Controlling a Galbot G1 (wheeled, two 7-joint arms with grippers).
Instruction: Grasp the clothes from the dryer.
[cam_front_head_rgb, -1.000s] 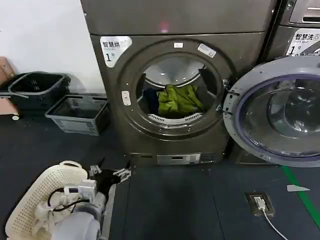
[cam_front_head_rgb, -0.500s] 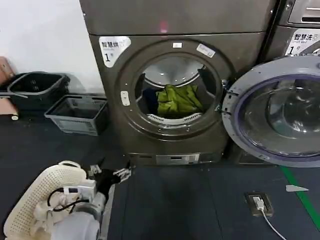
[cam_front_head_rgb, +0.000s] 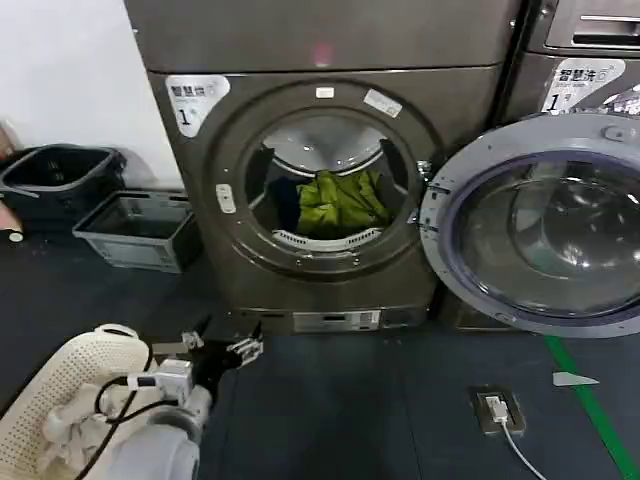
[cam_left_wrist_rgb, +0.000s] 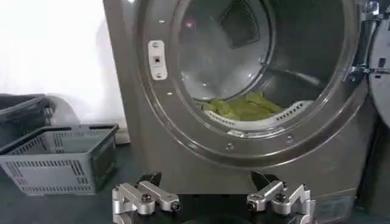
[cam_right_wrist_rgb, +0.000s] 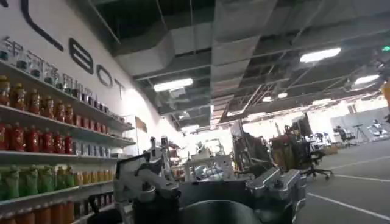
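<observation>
Inside dryer (cam_front_head_rgb: 300, 160) drum: clothes (cam_front_head_rgb: 335, 203), soft, light; pinch a raised fold.
Left gripper (cam_front_head_rgb: 215, 352): low before dryer, jaws apart, empty.
Right gripper (cam_right_wrist_rgb: 210, 189): parked, spread.

Head and left wrist face the dryer (cam_front_head_rgb: 310, 190); right wrist faces away.

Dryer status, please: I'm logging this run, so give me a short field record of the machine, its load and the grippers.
dryer: bronze-grey front-loader
door: swung open to the robot's right
clothes: yellow-green bundle inside the drum, ungrasped
left gripper: open, empty, low in front of the dryer, short of the porthole
right gripper: open, empty, facing away toward shelves of bottles
floor left of dryer: grey basket
</observation>
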